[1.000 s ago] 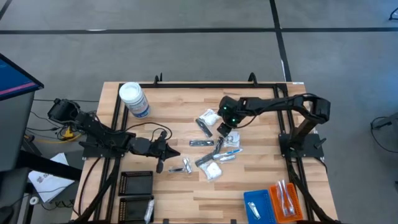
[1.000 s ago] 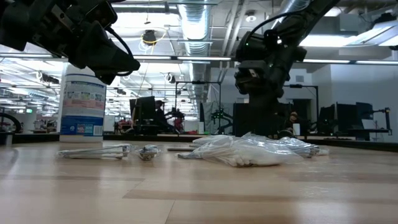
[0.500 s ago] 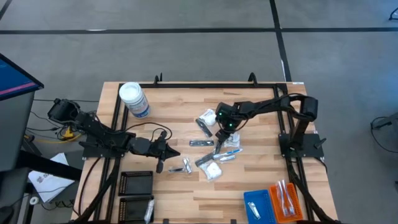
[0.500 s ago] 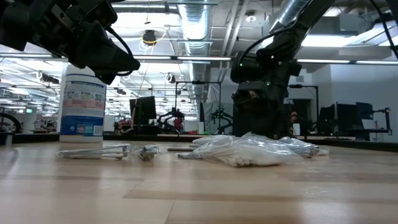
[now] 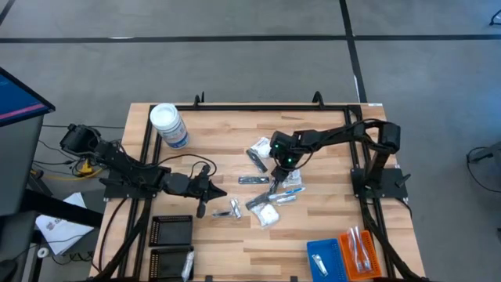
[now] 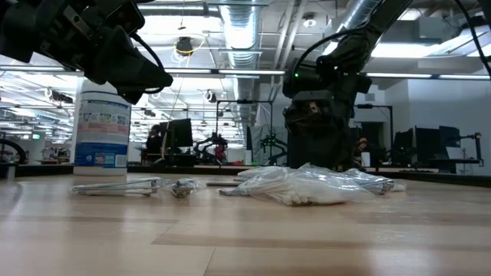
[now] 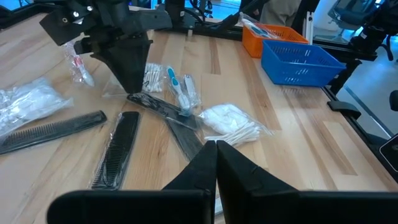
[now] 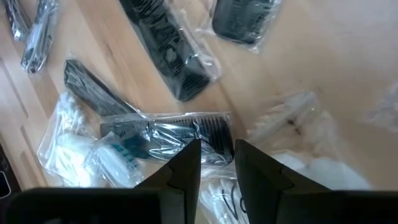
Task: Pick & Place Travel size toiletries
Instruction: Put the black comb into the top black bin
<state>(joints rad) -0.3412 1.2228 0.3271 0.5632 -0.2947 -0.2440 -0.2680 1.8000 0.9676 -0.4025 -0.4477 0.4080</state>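
Hovering right claw [image 8: 216, 163] slightly parted, empty, over four wrapped black combs [image 8: 165, 45], left claw [image 7: 216, 163] closed, empty.

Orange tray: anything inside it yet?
The orange tray holds a couple of clear-wrapped items. What they are is too small to tell, and anything beneath them is covered. The blue tray sits beside it.

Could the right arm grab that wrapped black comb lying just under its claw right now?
Probably yes. The right gripper hangs directly over the wrapped comb, its fingers slightly apart, with nothing between them. Cotton swab packets crowd beside it, so it might snag those too.
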